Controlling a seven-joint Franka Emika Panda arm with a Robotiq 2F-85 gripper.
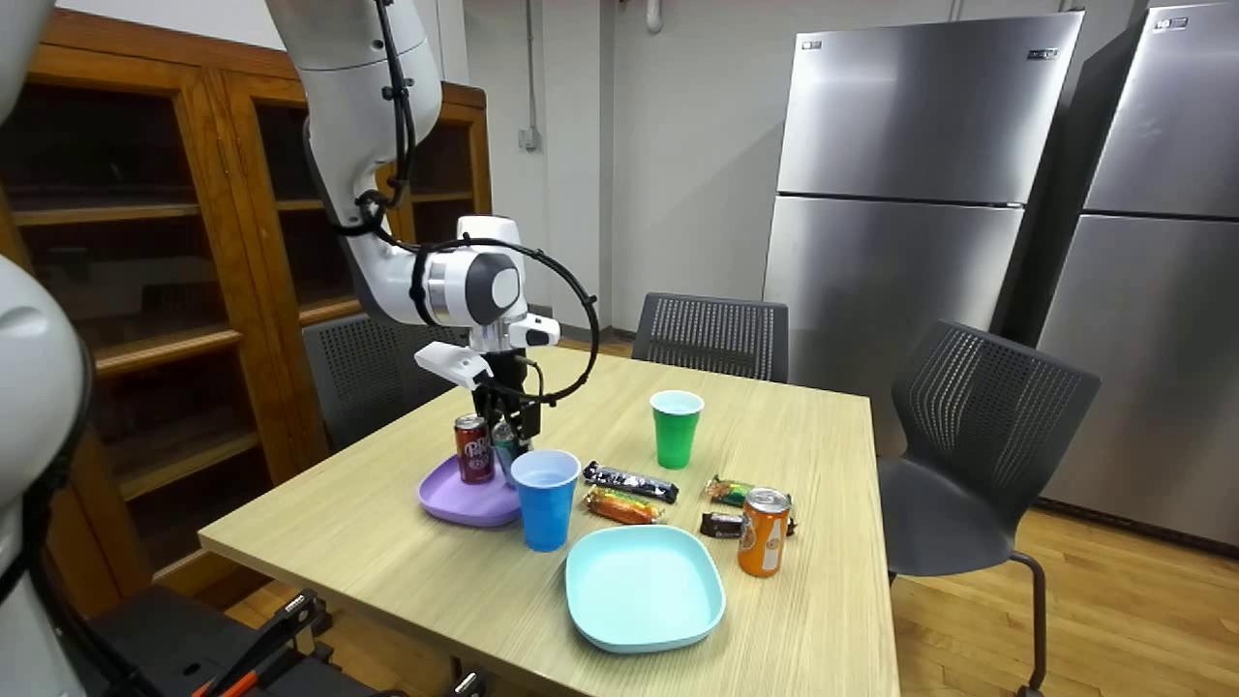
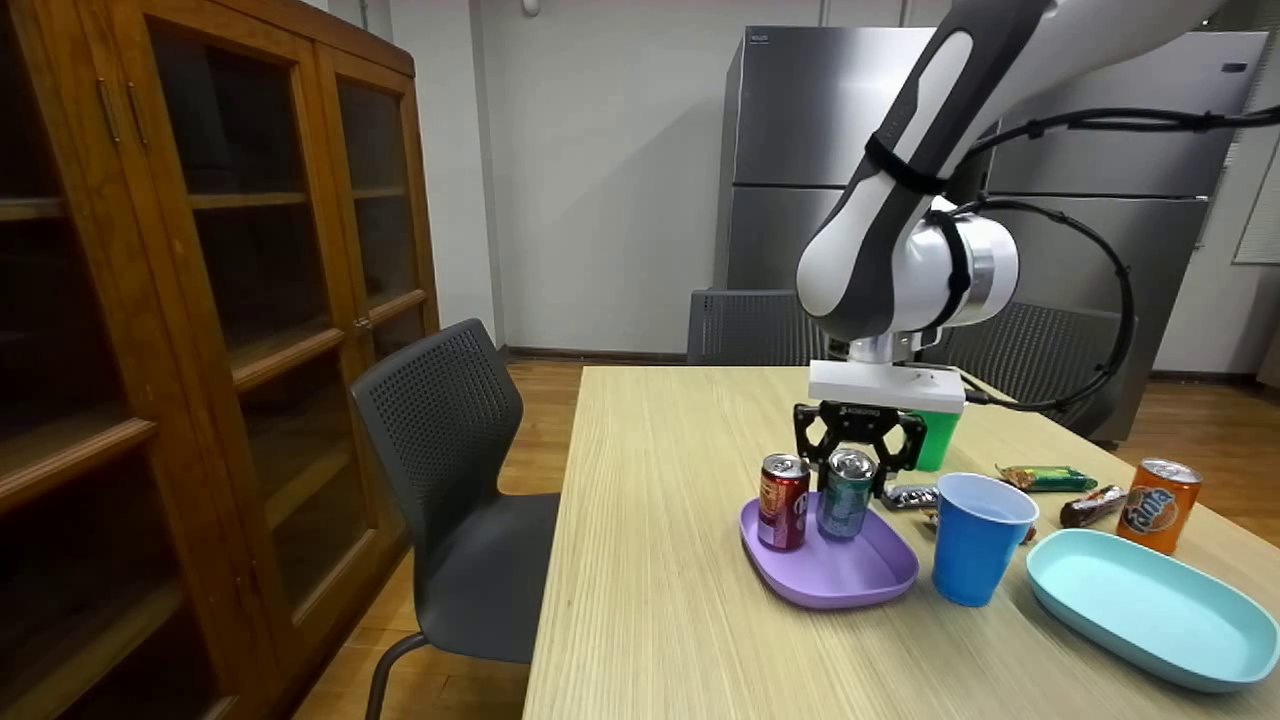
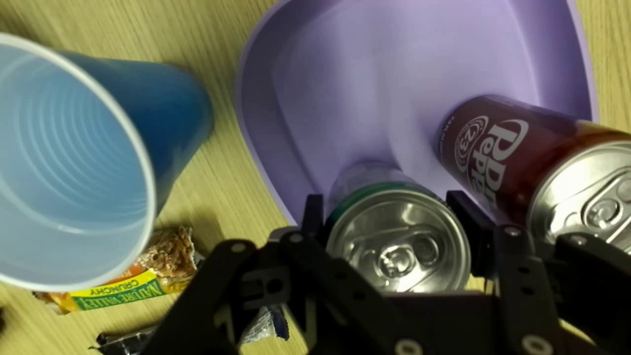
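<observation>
My gripper (image 3: 388, 217) is shut on a teal-green soda can (image 3: 399, 249), its black fingers (image 3: 312, 214) on either side of the can just below the lid. In an exterior view the same can (image 2: 845, 505) stands upright over the purple plate (image 2: 850, 585); whether its base rests on the plate I cannot tell. Beside it on that plate is a dark red Dr Pepper can (image 3: 493, 148), upright and close to the outer side of one finger. The gripper's dark body covers the near part of the held can's lid in the wrist view.
A blue cup (image 1: 546, 499) stands right by the plate, with a green cup (image 1: 676, 426) farther back. Several wrapped bars, including an orange one (image 1: 621, 505), lie near an orange Fanta can (image 1: 764, 532). A light-blue plate (image 1: 644, 590) sits near the table edge. Chairs surround the table.
</observation>
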